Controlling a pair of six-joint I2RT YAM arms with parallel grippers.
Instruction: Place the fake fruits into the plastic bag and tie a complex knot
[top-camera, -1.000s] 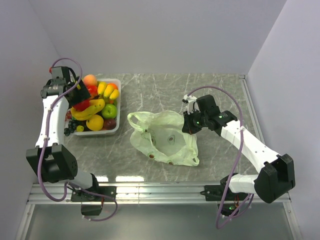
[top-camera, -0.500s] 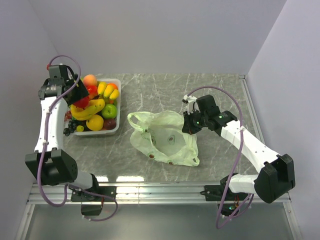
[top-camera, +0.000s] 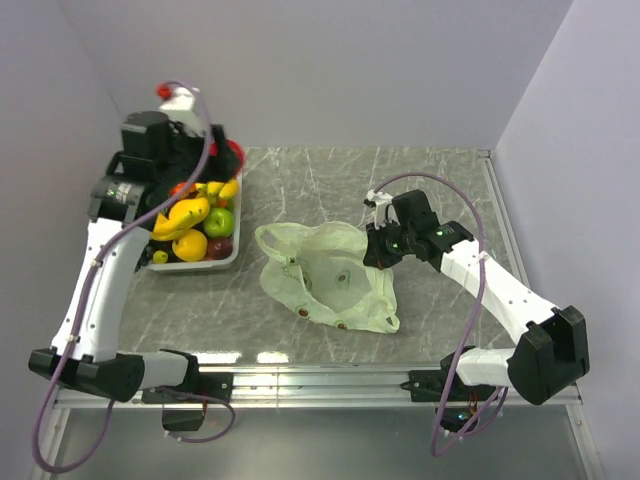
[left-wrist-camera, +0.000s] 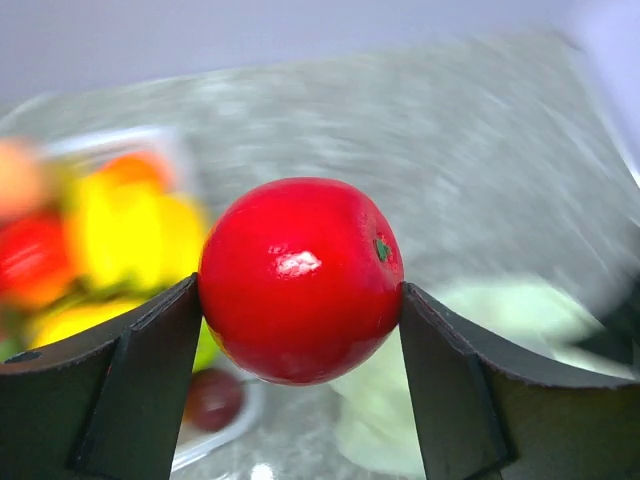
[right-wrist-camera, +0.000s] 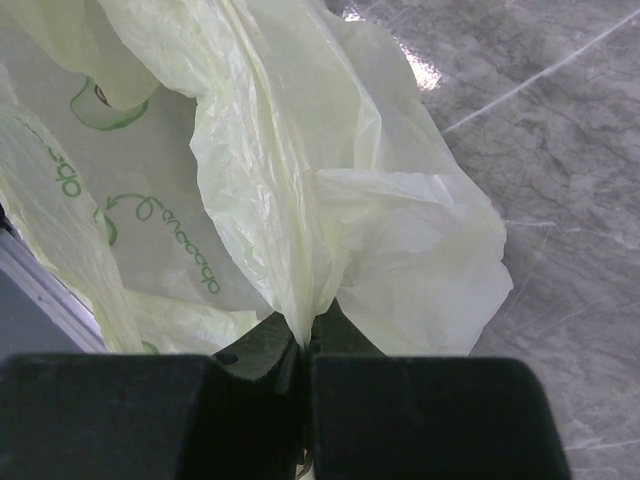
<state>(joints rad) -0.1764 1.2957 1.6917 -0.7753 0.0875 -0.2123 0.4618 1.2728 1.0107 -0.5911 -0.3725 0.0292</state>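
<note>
My left gripper (left-wrist-camera: 300, 300) is shut on a glossy red apple (left-wrist-camera: 300, 278) and holds it in the air above the far right corner of the tray; the apple also shows in the top view (top-camera: 233, 154). The other fake fruits, yellow bananas (top-camera: 186, 214), a green apple (top-camera: 218, 222) and a yellow round one (top-camera: 190, 245), lie in the clear tray (top-camera: 228, 259). The pale-green plastic bag (top-camera: 330, 280) lies open mid-table. My right gripper (right-wrist-camera: 305, 340) is shut on the bag's right edge (right-wrist-camera: 300, 200), seen in the top view (top-camera: 375, 250). No knot shows.
Grey marble table top (top-camera: 420, 180) with white walls at the back and sides. The metal rail (top-camera: 320, 380) with the arm bases runs along the near edge. The tray stands at the far left, beside the bag.
My left arm has lifted up and to the right out of the tray with the red apple in its jaws. The right arm and the bag have stayed still.
</note>
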